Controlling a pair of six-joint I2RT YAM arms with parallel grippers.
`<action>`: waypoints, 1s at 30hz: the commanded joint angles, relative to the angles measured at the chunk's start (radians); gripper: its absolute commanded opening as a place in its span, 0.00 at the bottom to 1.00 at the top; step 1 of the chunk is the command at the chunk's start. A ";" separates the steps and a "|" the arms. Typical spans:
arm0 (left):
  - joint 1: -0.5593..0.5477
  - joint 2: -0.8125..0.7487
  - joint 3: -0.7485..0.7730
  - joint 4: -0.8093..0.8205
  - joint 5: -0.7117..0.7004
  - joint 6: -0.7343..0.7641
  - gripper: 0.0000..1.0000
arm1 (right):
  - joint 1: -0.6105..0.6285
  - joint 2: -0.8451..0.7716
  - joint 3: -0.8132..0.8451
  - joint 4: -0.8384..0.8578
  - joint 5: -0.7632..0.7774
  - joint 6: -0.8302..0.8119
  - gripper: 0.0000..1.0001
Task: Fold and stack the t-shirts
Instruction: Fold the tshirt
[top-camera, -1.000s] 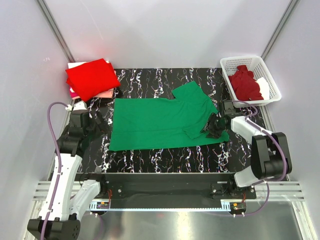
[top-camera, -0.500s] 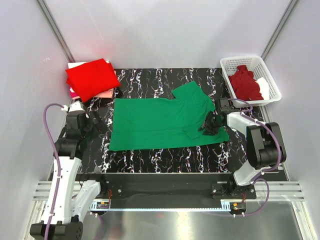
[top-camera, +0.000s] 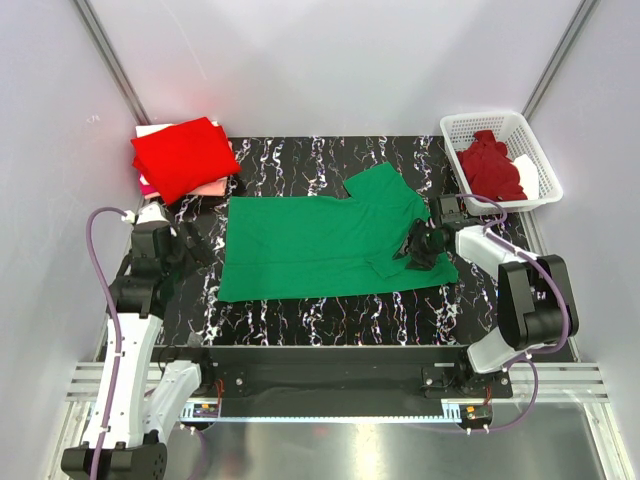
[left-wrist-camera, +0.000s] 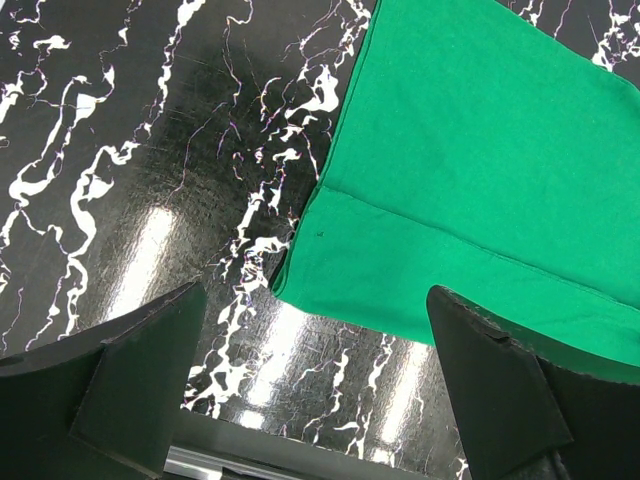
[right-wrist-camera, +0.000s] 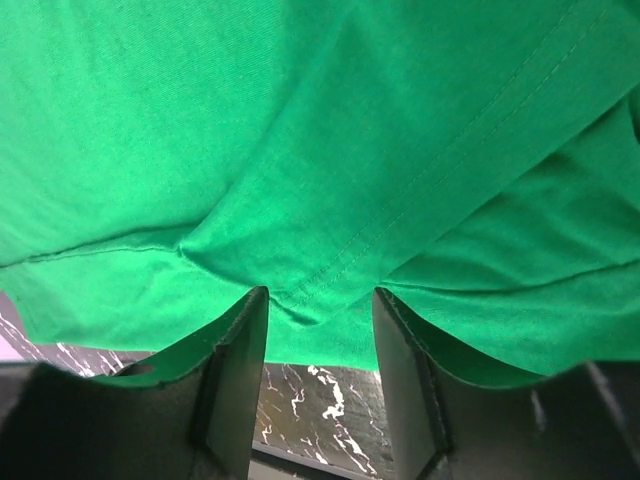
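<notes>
Table: black marble top (top-camera: 300, 320) veined white, inside pale walls, seen from above.
Green t-shirt: green t-shirt (top-camera: 310, 245) spread flat between the two grippers, one sleeve doubled over at the right gripper's end; its outline matches a second ago.
Right gripper: right gripper (top-camera: 418, 250) is down on that doubled sleeve, a little farther in over the cloth than a second ago, its elbow shifted.
Left gripper: left gripper (top-camera: 197, 247) sits just off the shirt's opposite edge, apart from it, its wrist drawn a touch away since a second ago.
Stack: folded red t-shirt (top-camera: 183, 155) on a pink t-shirt (top-camera: 212, 187), beyond the left gripper, unmoved.
Basket: white lattice basket (top-camera: 455, 125) beyond the right gripper, holding a crumpled maroon t-shirt (top-camera: 490, 165) and a white garment (top-camera: 527, 172), unmoved.
Left wrist view: left gripper (left-wrist-camera: 312, 295) spread wide, holding nothing; the green t-shirt (left-wrist-camera: 480, 150) lays its hemmed corner on the table (left-wrist-camera: 150, 150) just ahead of the fingers (left-wrist-camera: 130, 380), untouched.
Right wrist view: right gripper (right-wrist-camera: 320, 300) stands partly apart, with the green t-shirt (right-wrist-camera: 250, 120) laying its stitched sleeve hem flat beneath the gap between the fingers (right-wrist-camera: 235, 380).
</notes>
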 joint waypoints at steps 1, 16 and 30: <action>0.005 -0.022 0.010 0.047 -0.010 0.016 0.99 | 0.008 -0.035 -0.004 -0.026 -0.024 0.000 0.54; 0.005 0.013 0.069 0.007 -0.052 0.082 0.99 | 0.018 0.063 -0.021 0.043 -0.050 0.010 0.52; 0.005 -0.050 0.023 0.041 -0.056 0.067 0.99 | 0.043 0.068 0.045 0.008 -0.053 0.027 0.50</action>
